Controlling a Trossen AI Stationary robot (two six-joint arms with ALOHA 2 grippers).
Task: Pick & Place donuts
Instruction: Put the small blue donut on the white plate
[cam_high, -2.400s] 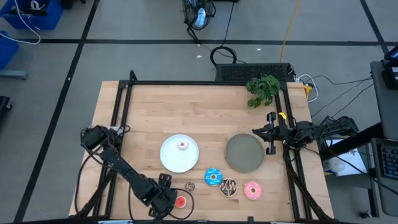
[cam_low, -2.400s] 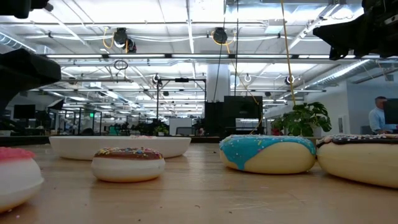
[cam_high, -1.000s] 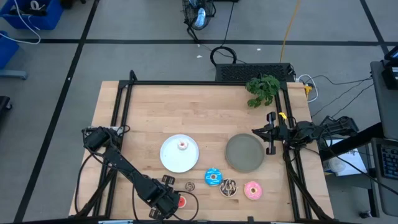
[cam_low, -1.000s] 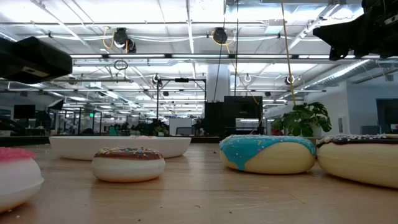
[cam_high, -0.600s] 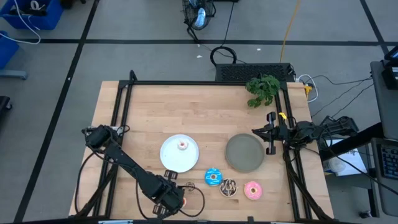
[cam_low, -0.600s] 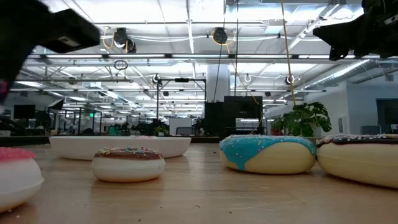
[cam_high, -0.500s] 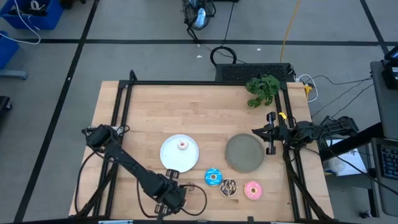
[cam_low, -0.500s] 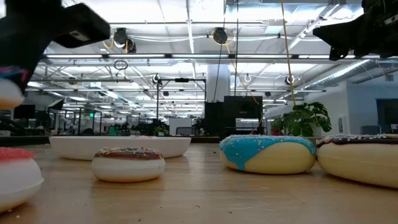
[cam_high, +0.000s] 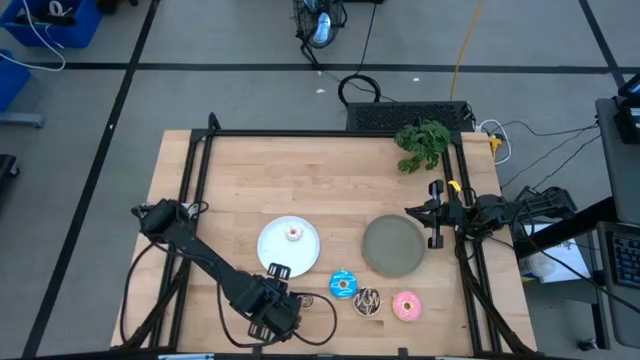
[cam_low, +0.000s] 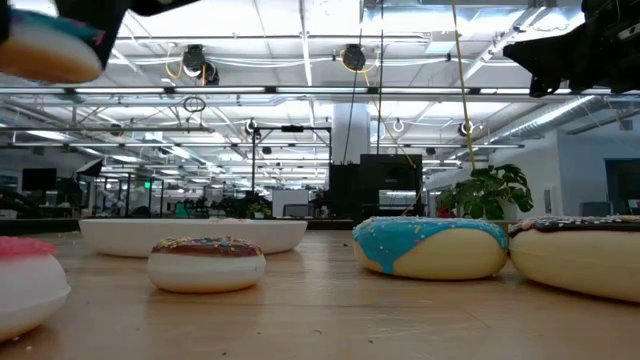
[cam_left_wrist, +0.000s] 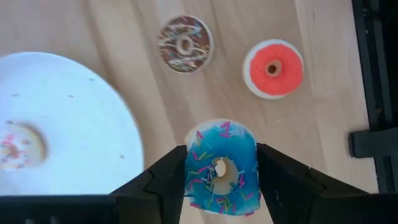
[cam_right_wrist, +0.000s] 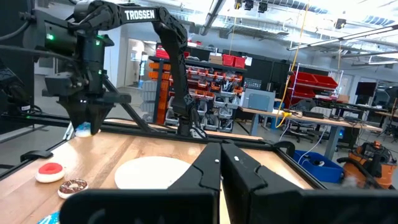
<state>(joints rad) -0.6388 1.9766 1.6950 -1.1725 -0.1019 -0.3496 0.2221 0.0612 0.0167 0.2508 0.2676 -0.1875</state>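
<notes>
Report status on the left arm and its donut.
Left hand shut on small blue donut, lifted clear of the table. Right hand shut, parked at table's right edge. White plate nearby holds one white-pink donut; nothing in the way.

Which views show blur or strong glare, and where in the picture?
Low view: ceiling lights glare bright; the nearest pink-topped donut at the picture's edge is soft, and the small blue donut lifted by the left gripper looks smeared. Left wrist view: the white plate is blurred, the small blue donut between the fingers sharper.

Left claw (cam_left_wrist: 219, 177) clamped, right claw (cam_right_wrist: 220, 163) closed
</notes>
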